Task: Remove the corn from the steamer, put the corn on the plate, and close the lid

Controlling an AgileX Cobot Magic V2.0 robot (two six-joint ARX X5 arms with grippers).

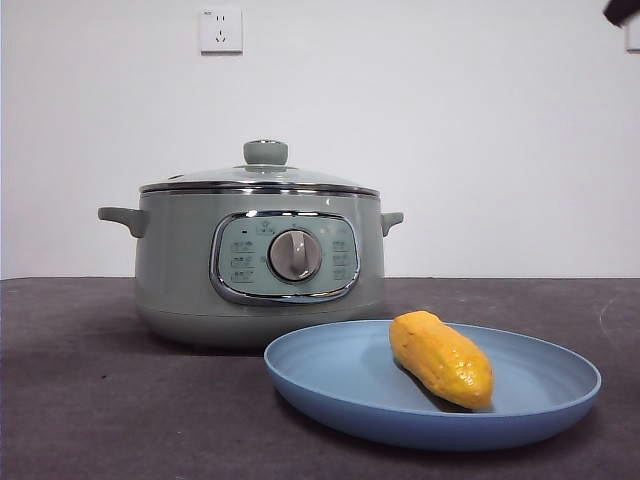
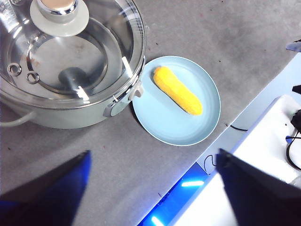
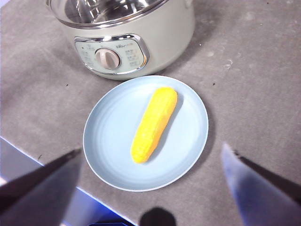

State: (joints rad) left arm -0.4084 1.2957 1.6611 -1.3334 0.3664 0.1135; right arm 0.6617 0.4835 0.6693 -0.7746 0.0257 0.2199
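Observation:
The sage-green steamer (image 1: 260,290) stands at the left of centre with its glass lid (image 1: 258,178) seated on the rim, knob up. In front and to its right lies the light-blue plate (image 1: 520,420), and the yellow corn (image 1: 440,358) rests on it. From high above, my left gripper (image 2: 153,157) looks down on the lid (image 2: 70,56), plate (image 2: 169,122) and corn (image 2: 177,90), jaws open and empty. My right gripper (image 3: 151,149) hovers open and empty above the corn (image 3: 154,123), plate (image 3: 188,141) and steamer (image 3: 155,42).
A black arm tip (image 1: 622,10) shows at the top right corner. A wall socket (image 1: 221,30) sits on the white wall behind. The grey table's front edge (image 2: 221,136) runs near the plate, with white equipment (image 2: 268,150) and cables beyond it.

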